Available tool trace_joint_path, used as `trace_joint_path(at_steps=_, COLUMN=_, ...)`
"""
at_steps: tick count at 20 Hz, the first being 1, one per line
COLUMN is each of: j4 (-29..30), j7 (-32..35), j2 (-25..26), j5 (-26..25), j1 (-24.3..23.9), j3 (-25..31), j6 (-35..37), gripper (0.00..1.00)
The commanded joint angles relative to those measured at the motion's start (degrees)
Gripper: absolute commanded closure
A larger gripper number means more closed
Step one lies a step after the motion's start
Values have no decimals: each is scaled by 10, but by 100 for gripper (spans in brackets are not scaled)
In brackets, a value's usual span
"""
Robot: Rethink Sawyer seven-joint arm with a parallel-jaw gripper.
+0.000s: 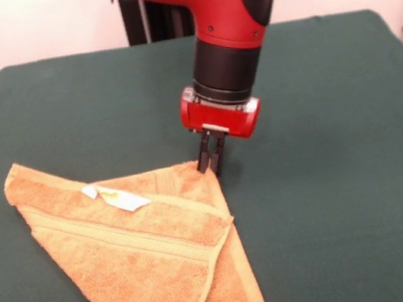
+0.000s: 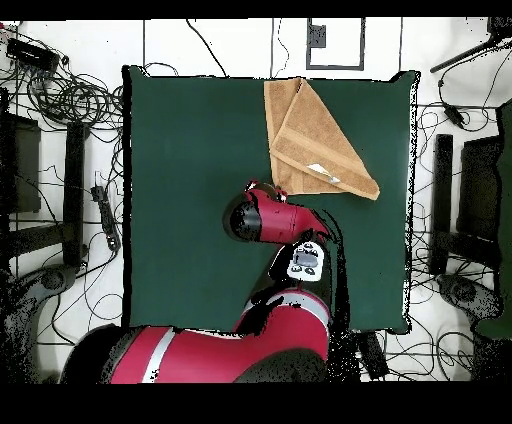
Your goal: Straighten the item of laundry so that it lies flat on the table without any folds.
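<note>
- One small orange-tan terry towel (image 1: 146, 263) is seen at the left of the front view, folded over itself into a rough triangle, with a small white tag (image 1: 117, 197) lying on its upper layer and woven border bands running across it
- The towel is spread on one large dark green felt-covered desk (image 1: 343, 174); in the overhead view it lies near the edge farthest from the robot's base
- One red and black arm (image 1: 225, 32) is counted, coming down to the folded towel's far corner, right of the tag
- The gripper (image 1: 212, 166) is placed at that corner, its jaws drawn close together at the cloth's edge; whether any fabric is pinched between them cannot be told
- The step in hand is judged to be the taking of the corner for unfolding
- For the next move, a firm hold on the top layer alone would be needed, then a pull across the fold line so that the doubled flap is opened out flat
</note>
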Motion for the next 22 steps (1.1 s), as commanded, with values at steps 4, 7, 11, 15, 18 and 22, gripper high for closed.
trace_joint_path(at_steps=4, j4=17, j7=117, j2=75, j5=36, j1=18, j3=62, j6=-27, gripper=100)
trace_joint_path(at_steps=7, j4=14, j7=119, j2=77, j5=40, j1=28, j3=52, j6=-22, gripper=100)
trace_joint_path(at_steps=11, j4=12, j7=127, j2=77, j5=53, j1=45, j3=36, j6=-9, gripper=100)
trace_joint_path(at_steps=15, j4=17, j7=121, j2=66, j5=59, j1=52, j3=31, j6=12, gripper=100)
trace_joint_path(at_steps=18, j4=32, j7=123, j2=50, j5=69, j1=56, j3=41, j6=31, gripper=100)
trace_joint_path(at_steps=22, j4=51, j7=146, j2=38, j5=94, j1=74, j3=44, j6=35, gripper=100)
